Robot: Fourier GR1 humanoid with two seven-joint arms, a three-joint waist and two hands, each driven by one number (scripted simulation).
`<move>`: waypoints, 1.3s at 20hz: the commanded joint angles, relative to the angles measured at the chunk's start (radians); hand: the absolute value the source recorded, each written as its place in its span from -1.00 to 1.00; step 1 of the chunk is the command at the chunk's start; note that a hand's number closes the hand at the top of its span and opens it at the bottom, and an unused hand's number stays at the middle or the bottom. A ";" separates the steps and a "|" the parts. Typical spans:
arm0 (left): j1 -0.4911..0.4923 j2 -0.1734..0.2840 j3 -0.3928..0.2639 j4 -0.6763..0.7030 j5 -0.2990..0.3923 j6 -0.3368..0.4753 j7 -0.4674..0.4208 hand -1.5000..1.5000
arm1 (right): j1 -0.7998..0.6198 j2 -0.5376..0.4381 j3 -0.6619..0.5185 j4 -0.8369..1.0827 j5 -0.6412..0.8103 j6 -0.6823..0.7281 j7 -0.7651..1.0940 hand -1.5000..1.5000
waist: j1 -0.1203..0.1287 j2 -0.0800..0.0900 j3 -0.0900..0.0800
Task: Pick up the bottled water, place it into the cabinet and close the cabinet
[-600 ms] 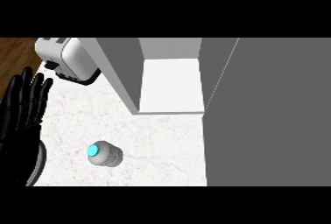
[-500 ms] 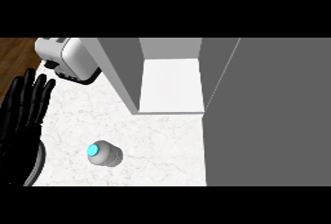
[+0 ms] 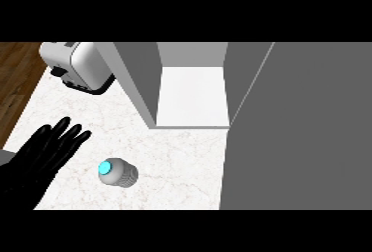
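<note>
White marble desk carries the grey, blue-capped water bottle; the black left hand hovers beside it, fingers straight.

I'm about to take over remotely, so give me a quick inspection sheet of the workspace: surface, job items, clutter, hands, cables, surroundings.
Surface: white marble-patterned counter top, bare around the bottle.
Job's things: bottled water with a bright blue cap, seen from above, standing on the counter near its front edge, untouched. Grey cabinet, open, its white inner floor showing with nothing on it; grey cabinet door swung out at the view's right.
Clutter: silver toaster at the counter's back left.
Hands: black left hand, open with fingers spread, left of the bottle and apart from it. Right hand: not in view.
Cables: nothing seen.
Surroundings: dark wooden floor beyond the counter's left edge.
</note>
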 commanded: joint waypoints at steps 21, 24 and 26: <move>0.080 0.185 0.294 0.045 0.367 -0.271 0.257 -1.00 | 0.038 0.077 0.242 -0.247 0.148 -0.074 0.248 -1.00 | 0.002 0.003 0.001; 0.134 0.105 0.290 0.075 0.291 -0.348 0.224 -1.00 | 0.109 0.095 0.347 -0.292 0.231 -0.104 0.231 -1.00 | 0.001 0.002 0.000; 0.058 0.092 0.276 0.138 0.248 -0.340 0.221 -1.00 | 0.146 0.035 0.295 -0.375 0.150 -0.067 0.271 -1.00 | -0.005 0.002 0.001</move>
